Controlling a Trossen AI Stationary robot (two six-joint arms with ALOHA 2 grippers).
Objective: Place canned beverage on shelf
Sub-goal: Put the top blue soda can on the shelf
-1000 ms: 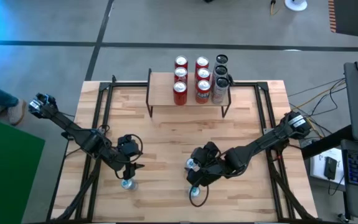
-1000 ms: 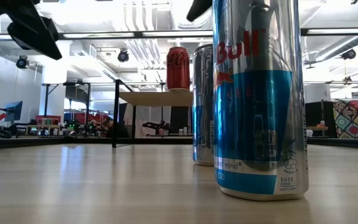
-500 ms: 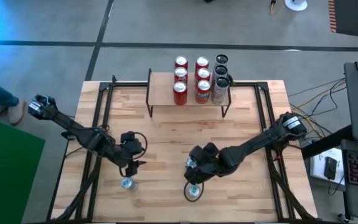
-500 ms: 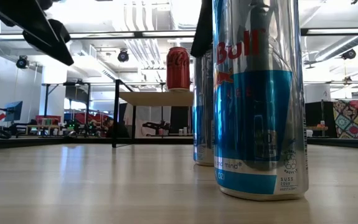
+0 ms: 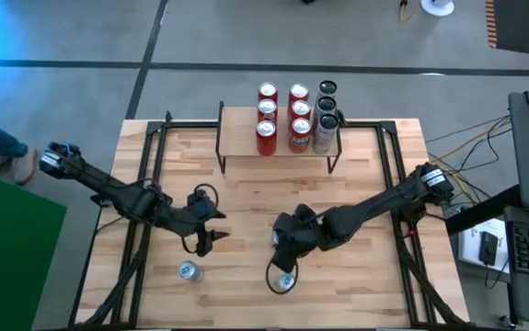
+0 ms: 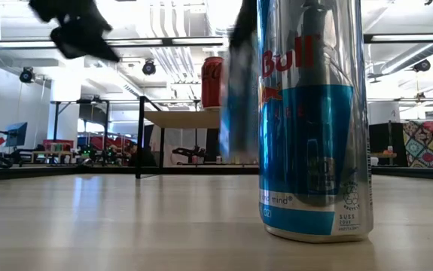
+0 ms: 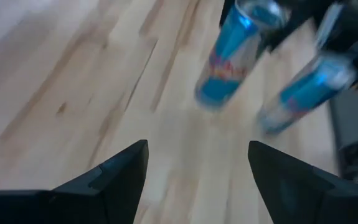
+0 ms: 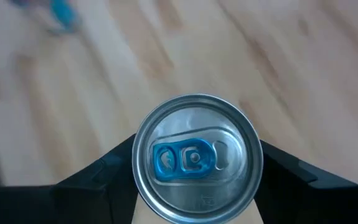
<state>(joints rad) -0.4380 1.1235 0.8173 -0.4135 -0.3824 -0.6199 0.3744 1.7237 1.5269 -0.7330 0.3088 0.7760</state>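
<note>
the right pincer (image 8: 194, 186) sits around the upper part of a slim blue and silver can (image 8: 196, 158), its fingers (image 8: 104, 177) on either side of the rim and closed against it or very nearly; in the low view that can (image 6: 239, 105) shows blurred and seems clear of the bench (image 5: 246, 198), so i judge it gripped and being lifted, though how firm the hold is i cannot tell. in the high view the right pincer (image 5: 287, 246) is at the near middle of the bench, well apart from the shelf (image 5: 238, 138) at the far edge. the shelf's right half carries red cans (image 5: 282, 115) and three grey ones (image 5: 325, 115); its left third is bare wood. the left pincer (image 5: 205, 241) hangs partly open and empty above the bench, with a second blue can (image 5: 188, 270) standing untouched near it, and a third (image 5: 285, 282) standing just beside the right pincer. from here the risks look plain: a grip high on a smooth can may let it slip or swing, the carried can's base could clip the standing one beside it, and a careless approach to the shelf could topple the cans already there or catch the plank's front edge. the left arm is also close enough that the two could brush.
</note>
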